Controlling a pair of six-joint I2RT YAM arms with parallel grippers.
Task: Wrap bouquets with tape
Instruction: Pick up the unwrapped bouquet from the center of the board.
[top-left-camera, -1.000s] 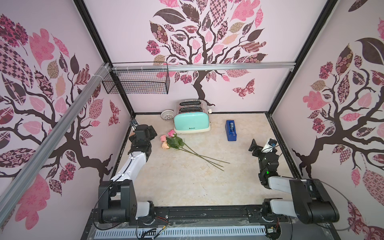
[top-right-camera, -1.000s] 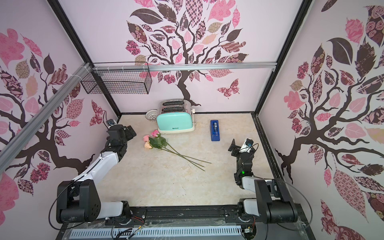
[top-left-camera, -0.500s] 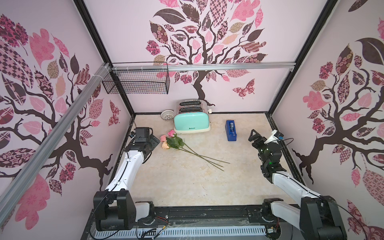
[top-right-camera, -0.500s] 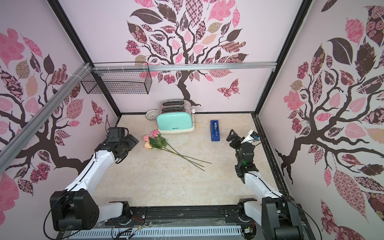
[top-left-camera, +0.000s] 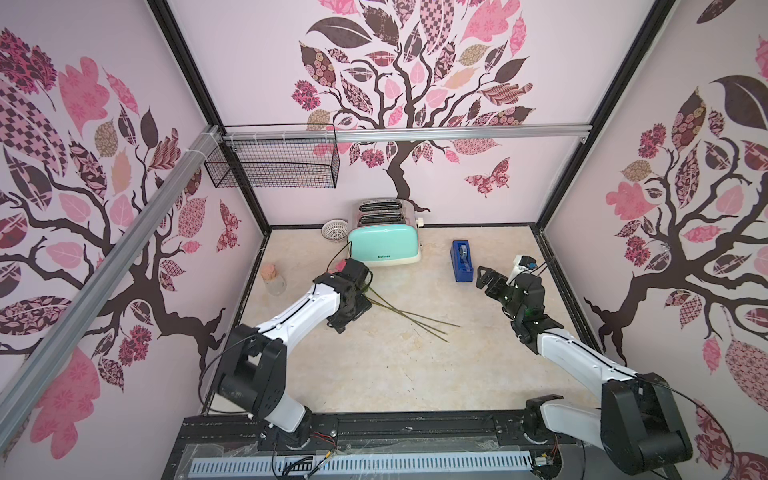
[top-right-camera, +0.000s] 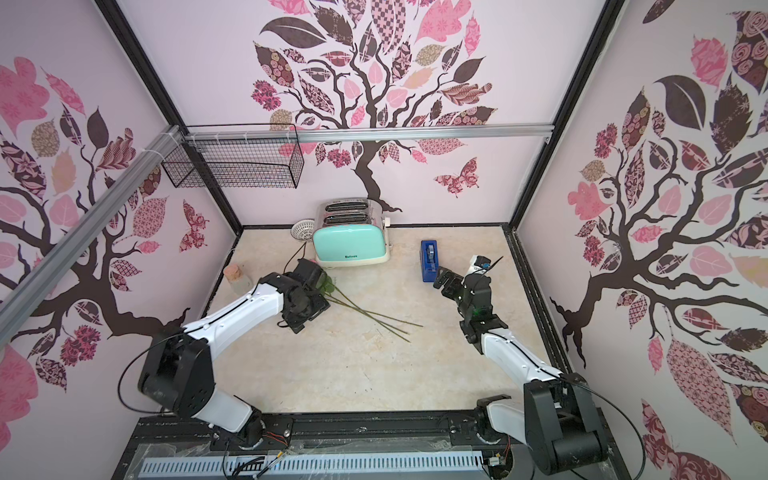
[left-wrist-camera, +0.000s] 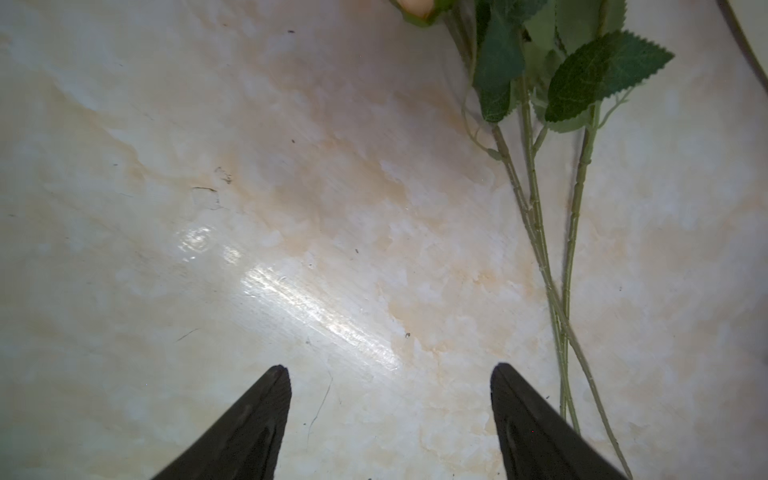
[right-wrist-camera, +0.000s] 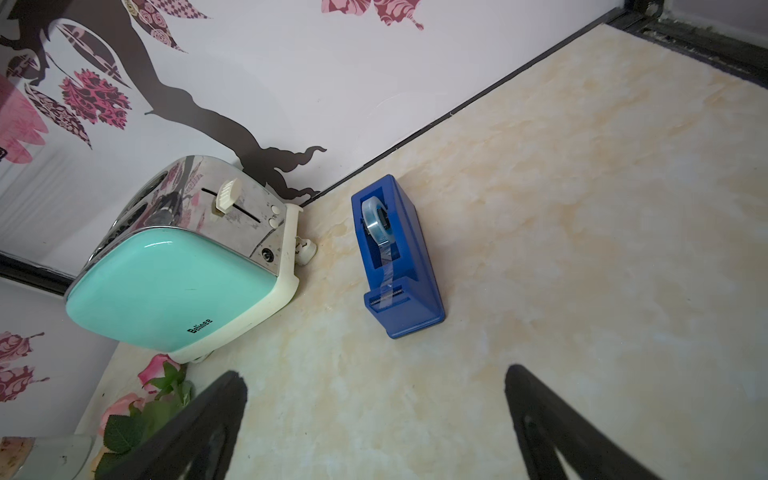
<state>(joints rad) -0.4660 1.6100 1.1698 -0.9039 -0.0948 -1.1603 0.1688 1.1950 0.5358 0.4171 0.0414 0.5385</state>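
The bouquet lies on the marble table as a few roses. Their long green stems (top-right-camera: 374, 318) fan toward the centre. My left gripper (top-left-camera: 358, 272) hovers over the leafy end and hides most of the flower heads in both top views. In the left wrist view my left gripper (left-wrist-camera: 390, 370) is open over bare table, with the stems (left-wrist-camera: 536, 220) just beside one fingertip. The tape (right-wrist-camera: 376, 220) sits in its blue dispenser (top-left-camera: 462, 261) right of the toaster. My right gripper (top-left-camera: 484, 277) is open and empty, a short way in front of the dispenser (right-wrist-camera: 395, 257).
A mint toaster (top-left-camera: 384, 245) stands at the back wall with a small white strainer (top-left-camera: 334, 230) to its left. A corked glass jar (top-left-camera: 274, 280) sits by the left wall. A black wire basket (top-left-camera: 274, 162) hangs high on the back-left rail.
My left arm swung away from the left wall and out over the bouquet's flower end, uncovering the jar. My right arm reached forward toward the tape dispenser.
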